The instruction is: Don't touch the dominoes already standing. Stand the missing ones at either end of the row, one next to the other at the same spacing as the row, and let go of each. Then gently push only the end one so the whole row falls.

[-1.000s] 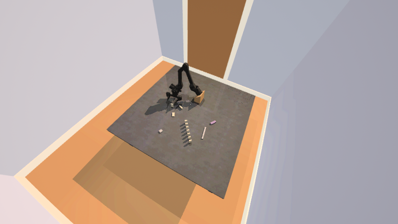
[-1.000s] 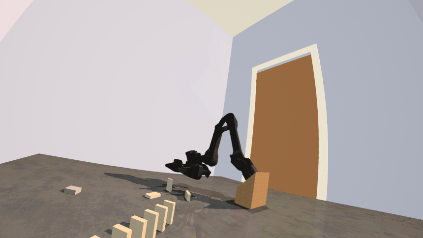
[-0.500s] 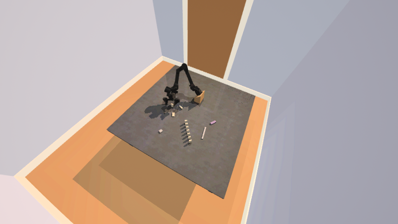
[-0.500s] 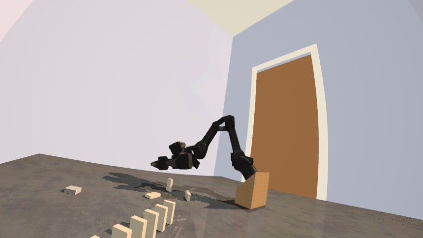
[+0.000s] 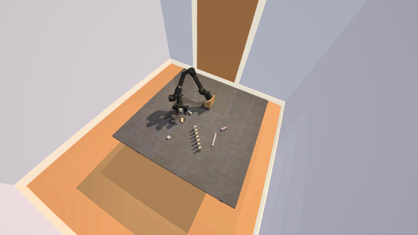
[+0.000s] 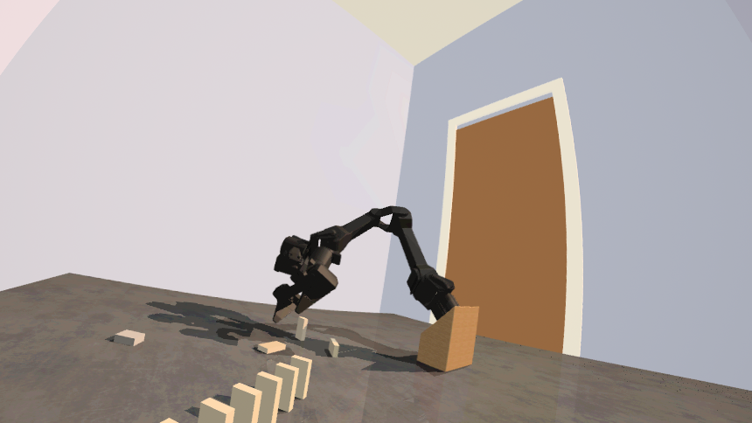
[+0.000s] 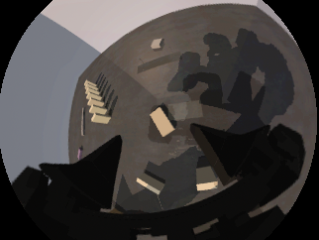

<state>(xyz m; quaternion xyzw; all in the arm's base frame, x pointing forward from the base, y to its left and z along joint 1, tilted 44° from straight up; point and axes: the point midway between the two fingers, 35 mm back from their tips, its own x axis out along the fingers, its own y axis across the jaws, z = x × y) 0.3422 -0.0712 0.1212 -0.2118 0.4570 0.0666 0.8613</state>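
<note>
A row of several upright cream dominoes [image 5: 199,148] [image 6: 244,405] [image 7: 101,119] stands evenly spaced. My gripper [image 5: 181,112] [image 6: 287,315] [image 7: 156,132] is open and empty, raised above the table and pointing down. A lone domino [image 5: 180,109] [image 6: 301,329] [image 7: 207,186] stands upright below the gripper, apart from the row. Another domino [image 5: 190,112] [image 6: 333,347] [image 7: 149,185] rests on its narrow long side nearby. A third loose domino [image 5: 182,120] [image 6: 271,347] [image 7: 161,121] lies flat between these and the row.
A pale greyish-pink block [image 5: 168,137] [image 6: 129,337] [image 7: 158,44] lies apart from the row. A long pale bar [image 5: 214,139] [image 7: 83,121] and a purple block [image 5: 223,128] [image 7: 79,153] lie on the row's other side. The arm's base stands at a wooden block [image 5: 208,103] [image 6: 463,339].
</note>
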